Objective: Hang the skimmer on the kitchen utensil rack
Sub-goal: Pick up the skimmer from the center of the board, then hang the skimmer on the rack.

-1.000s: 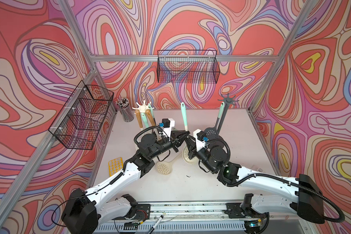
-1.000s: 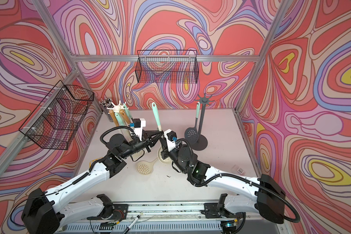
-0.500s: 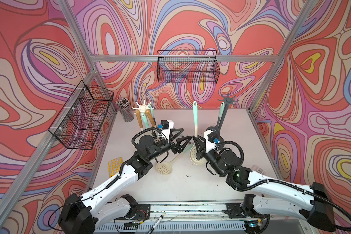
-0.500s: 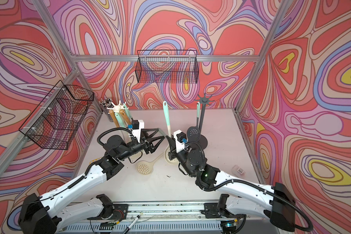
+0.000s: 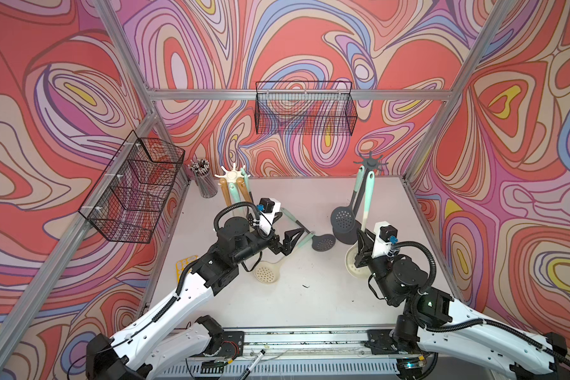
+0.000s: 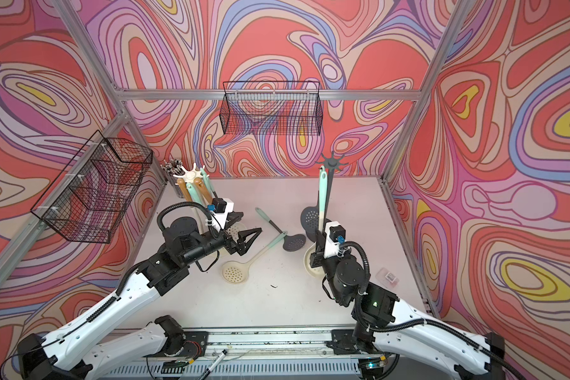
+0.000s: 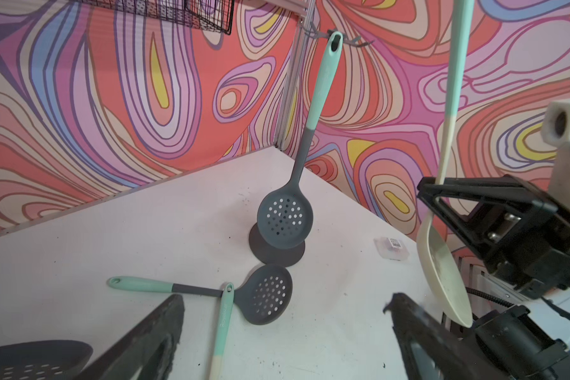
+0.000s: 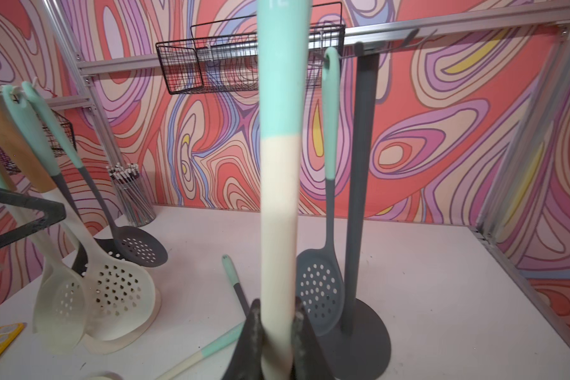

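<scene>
Your right gripper has its jaws clenched on the cream stem of the cream-and-mint perforated silicone skimmer. It stands upright, right of centre in both top views, with its mint tip near the hooks of the dark grey utensil rack. Your left gripper hovers mid-frame above the white desk, jaws released and holding nothing.

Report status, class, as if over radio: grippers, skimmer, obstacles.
Left gripper open, empty. Right gripper shut on cream skimmer, upright beside dark rack, not yet hung. Dark skimmer already hangs there.
</scene>
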Action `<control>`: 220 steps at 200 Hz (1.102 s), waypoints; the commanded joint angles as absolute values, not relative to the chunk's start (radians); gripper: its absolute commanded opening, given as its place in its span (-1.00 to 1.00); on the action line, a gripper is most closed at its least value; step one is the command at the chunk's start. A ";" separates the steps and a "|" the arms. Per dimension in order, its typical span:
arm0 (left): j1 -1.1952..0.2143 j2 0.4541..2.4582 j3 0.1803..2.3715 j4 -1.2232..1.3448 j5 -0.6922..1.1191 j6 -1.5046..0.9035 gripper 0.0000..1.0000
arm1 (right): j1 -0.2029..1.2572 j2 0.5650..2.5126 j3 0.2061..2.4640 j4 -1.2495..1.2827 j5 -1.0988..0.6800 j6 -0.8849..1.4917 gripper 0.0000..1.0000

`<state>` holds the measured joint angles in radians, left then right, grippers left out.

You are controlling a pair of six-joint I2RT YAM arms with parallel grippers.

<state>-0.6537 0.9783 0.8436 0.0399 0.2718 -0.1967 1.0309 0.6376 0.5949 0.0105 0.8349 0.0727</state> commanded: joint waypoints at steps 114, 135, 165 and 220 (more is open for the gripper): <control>-0.644 0.977 0.863 -0.026 0.314 -0.166 1.00 | 0.940 0.715 0.544 0.001 0.975 0.171 -0.88; -0.644 0.976 0.860 -0.019 0.320 -0.173 1.00 | 0.905 0.731 0.558 0.000 0.936 0.174 -0.88; -0.644 0.970 0.857 -0.019 0.324 -0.170 1.00 | 0.858 0.770 0.579 0.003 0.876 0.187 -0.88; -0.642 0.968 0.856 -0.015 0.334 -0.173 1.00 | 0.848 0.775 0.584 0.021 0.858 0.180 -0.88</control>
<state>-0.6525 0.9825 0.8459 -0.0193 0.3161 -0.1761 0.8520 0.7856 0.5583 -0.0071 0.8722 0.1780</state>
